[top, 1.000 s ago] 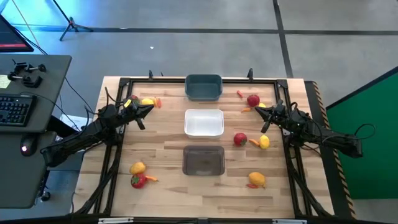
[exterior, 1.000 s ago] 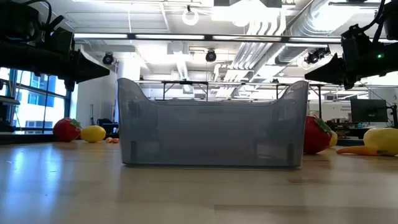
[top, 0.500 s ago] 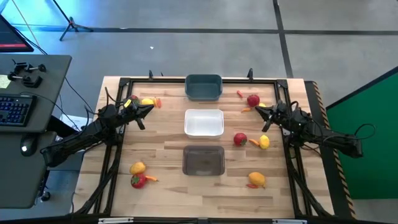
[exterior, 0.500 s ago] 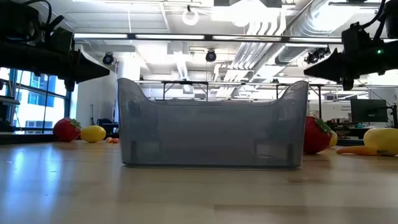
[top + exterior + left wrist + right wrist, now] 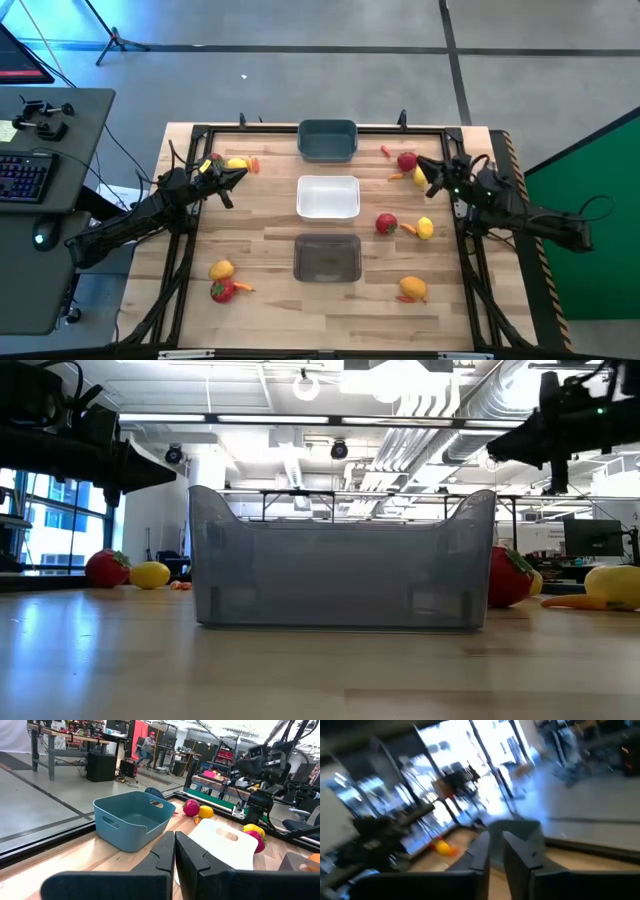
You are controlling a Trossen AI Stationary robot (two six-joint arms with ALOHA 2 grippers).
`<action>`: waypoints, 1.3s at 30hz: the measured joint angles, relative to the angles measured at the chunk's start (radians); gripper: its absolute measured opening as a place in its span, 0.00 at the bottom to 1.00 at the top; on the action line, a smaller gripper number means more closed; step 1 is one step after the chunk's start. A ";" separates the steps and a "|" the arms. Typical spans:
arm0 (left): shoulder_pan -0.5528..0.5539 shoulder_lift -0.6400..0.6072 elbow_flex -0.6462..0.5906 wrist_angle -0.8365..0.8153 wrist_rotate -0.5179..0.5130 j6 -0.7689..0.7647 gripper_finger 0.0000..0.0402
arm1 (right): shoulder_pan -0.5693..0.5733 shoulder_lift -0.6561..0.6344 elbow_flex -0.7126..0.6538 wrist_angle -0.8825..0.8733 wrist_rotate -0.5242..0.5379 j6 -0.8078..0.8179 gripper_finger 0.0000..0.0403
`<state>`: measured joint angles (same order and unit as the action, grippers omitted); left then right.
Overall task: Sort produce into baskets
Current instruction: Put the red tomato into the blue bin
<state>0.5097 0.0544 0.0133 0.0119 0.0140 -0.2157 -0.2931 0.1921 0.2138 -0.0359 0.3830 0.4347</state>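
Three baskets stand in a row down the table's middle: blue-grey (image 5: 327, 140) at the far edge, white (image 5: 328, 197), and translucent dark grey (image 5: 327, 258) nearest. Produce lies loose on the wood. At the far left are a strawberry (image 5: 215, 160) and a lemon (image 5: 237, 163). At the near left is a lemon (image 5: 221, 269) beside a strawberry (image 5: 222, 291). On the right are strawberries (image 5: 406, 160) (image 5: 386, 224) and lemons (image 5: 425, 228) (image 5: 412, 288). My left gripper (image 5: 240, 175) hangs shut, pointing level at the baskets. My right gripper (image 5: 420, 168) hovers above the right-hand produce, its fingers (image 5: 482, 851) slightly apart and holding nothing.
A black rail frame (image 5: 200, 132) runs around the tabletop. Thin carrots (image 5: 385, 151) (image 5: 407, 228) lie among the right-hand fruit. Bare wood lies between the basket row and both fruit groups. A desk with a keyboard (image 5: 25, 175) stands off the table's left.
My right gripper has risen above the table and rolled about its own pointing line, shifting slightly toward the far edge. The produce and baskets have stayed where they were.
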 joint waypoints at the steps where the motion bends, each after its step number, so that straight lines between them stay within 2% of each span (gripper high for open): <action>1: 0.000 0.000 0.000 0.000 0.000 0.000 0.00 | -0.006 0.043 0.029 -0.040 0.009 0.007 0.16; 6: 0.000 0.000 0.000 0.000 0.000 0.000 0.00 | -0.042 0.299 0.196 -0.263 0.009 0.120 0.35; 13: 0.000 0.000 0.000 0.000 0.000 0.000 0.00 | -0.107 0.681 0.482 -0.537 -0.006 0.195 0.63; 17: 0.000 0.000 0.000 0.000 0.000 0.000 0.00 | -0.177 0.903 0.685 -0.740 -0.060 0.194 0.74; 23: 0.000 0.000 0.000 0.000 0.000 0.000 0.00 | -0.316 1.196 0.931 -1.049 -0.167 0.108 0.77; 26: 0.000 0.000 0.000 0.000 0.000 0.000 0.00 | -0.367 1.291 0.997 -1.090 -0.210 0.040 0.77; 31: 0.000 0.000 0.000 0.000 0.000 0.000 0.00 | -0.416 1.389 1.069 -1.115 -0.211 -0.049 0.77; 39: 0.000 0.000 0.000 0.000 0.000 0.000 0.00 | -0.455 1.502 1.080 -1.150 -0.233 -0.167 0.77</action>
<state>0.5096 0.0542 0.0135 0.0116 0.0143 -0.2153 -0.7486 1.6937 1.2938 -1.1862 0.1502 0.2681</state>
